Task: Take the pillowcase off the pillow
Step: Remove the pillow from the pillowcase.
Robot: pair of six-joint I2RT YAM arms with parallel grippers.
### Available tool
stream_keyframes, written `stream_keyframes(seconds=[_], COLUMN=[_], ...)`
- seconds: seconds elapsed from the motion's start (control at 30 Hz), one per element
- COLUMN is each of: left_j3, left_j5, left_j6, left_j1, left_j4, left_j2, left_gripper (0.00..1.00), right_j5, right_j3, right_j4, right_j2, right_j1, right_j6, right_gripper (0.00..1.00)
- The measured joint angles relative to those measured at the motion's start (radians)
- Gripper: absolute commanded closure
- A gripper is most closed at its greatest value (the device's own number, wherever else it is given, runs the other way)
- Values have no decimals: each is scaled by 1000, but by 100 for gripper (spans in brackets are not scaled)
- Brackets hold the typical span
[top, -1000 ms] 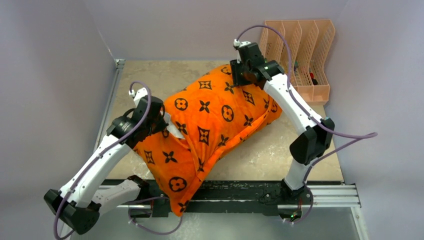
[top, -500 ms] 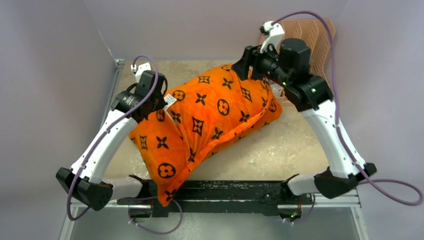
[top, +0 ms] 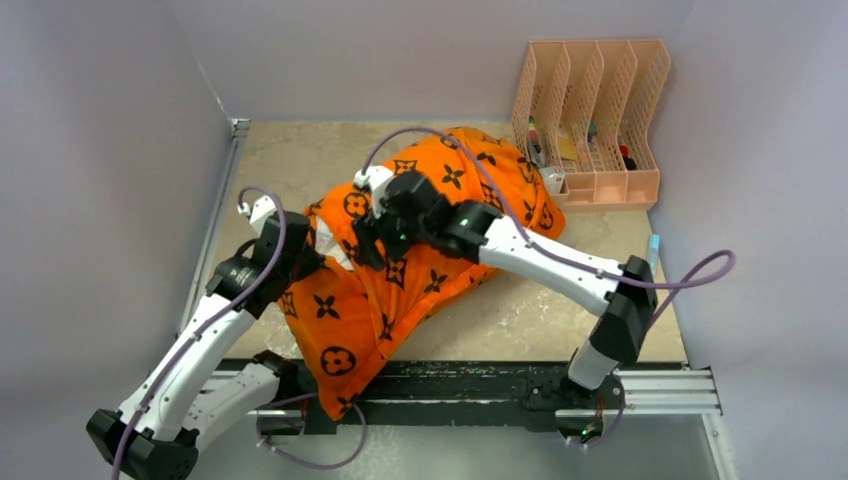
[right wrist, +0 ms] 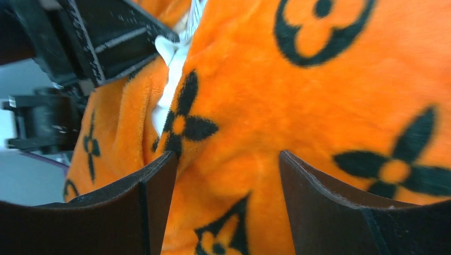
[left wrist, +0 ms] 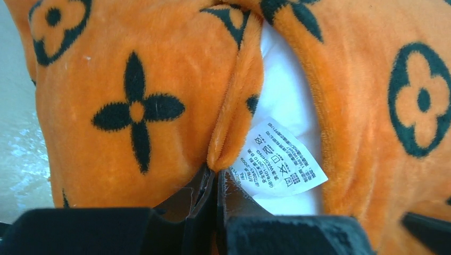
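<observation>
Top camera looks down on the whole table; both wrist cameras face the pillowcase opening close-up.

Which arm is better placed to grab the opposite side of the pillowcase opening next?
Right. The right gripper is open over the pillowcase beside the exposed pillow; the left gripper is shut on the opening's hem.

Pillow in pillowcase on table; file rack behind.

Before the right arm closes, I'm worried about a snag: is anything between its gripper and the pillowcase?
Nothing visible. The right gripper is open, facing bare pillowcase fabric. The left gripper, shut on the pillowcase edge by the opening, sits off to one side, not between them.
</observation>
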Motion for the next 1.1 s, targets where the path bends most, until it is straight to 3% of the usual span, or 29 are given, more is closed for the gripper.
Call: stream_keyframes(seconds=[0.23,0.37,0.47,0.6,0.63,0.87,1.03,1.07,1.1], left_j3=[-89,-101,-103,-109,-111,-178,-195,-197,-200], left_j5=[14,14,12,7,7,35,94,122,148], left_j6=[-94,-122,-138,-154,-156,-210,-243,-243,-243], left_j1=[0,1,1,1,1,1,-2,-4,-6], left_j4=[34,41,40,34,32,48,2,3,8], left_j2=[-84,-95,-101,-125,-129,-208,-289,-299,-306], left_gripper=[100,100,100,100,100,100,100,97,79], right_j5=[138,237,362,516,538,632,558,525,500], right_j3=[-19,12,62,92,91,81,-14,-34,-47], right_j4=[35,50,6,-55,-59,-116,-128,-127,-126], right_j2=[48,70,138,218,219,122,19,9,5], right_j1=[118,165,184,182,178,94,-76,-108,-126], right_j6=[-20,-20,-5,27,34,77,128,142,152], right_gripper=[27,37,52,95,100,100,100,100,100])
